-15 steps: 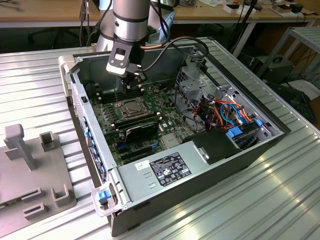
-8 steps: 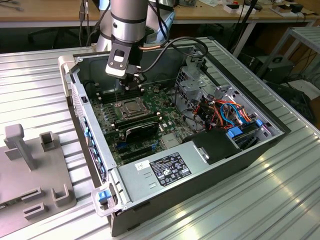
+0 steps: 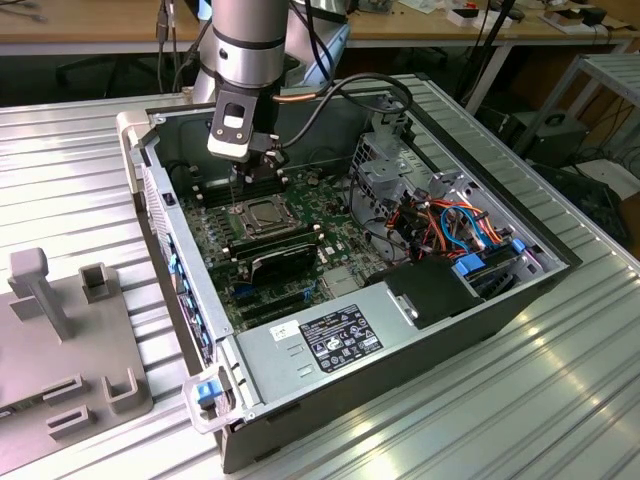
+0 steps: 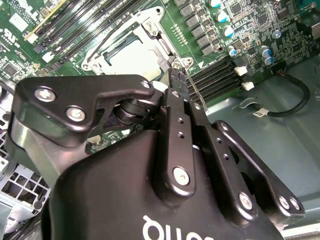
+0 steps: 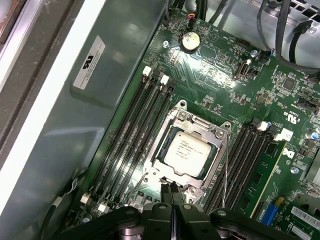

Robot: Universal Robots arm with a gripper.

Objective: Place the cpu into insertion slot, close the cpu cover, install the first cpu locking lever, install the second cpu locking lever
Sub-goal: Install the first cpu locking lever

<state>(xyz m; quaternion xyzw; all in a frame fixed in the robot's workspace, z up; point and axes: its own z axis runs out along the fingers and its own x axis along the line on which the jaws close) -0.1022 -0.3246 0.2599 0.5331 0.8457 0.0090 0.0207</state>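
Note:
The cpu (image 5: 186, 151) lies flat in the insertion slot (image 5: 150, 172) on the green motherboard, its silver-grey top showing through the cpu cover (image 5: 202, 129), which is folded down over it. A thin wire locking lever (image 5: 226, 165) runs along one side of the socket. My gripper (image 5: 172, 192) is shut, its two narrow fingertips pressed together right at the socket's edge beside the cover's tab. In the second wrist view the gripper (image 4: 176, 75) touches down next to the cpu (image 4: 134, 62). In the exterior view the gripper (image 3: 238, 200) hangs over the socket's left edge beside the cpu (image 3: 265, 212).
Black memory slots (image 5: 135, 135) flank the socket on both sides. The open computer case (image 3: 180, 290) walls the board in, with a power supply (image 3: 330, 335) at the front, coloured cables (image 3: 455, 225) on the exterior view's right, and a grey fixture (image 3: 60, 330) on the exterior view's left.

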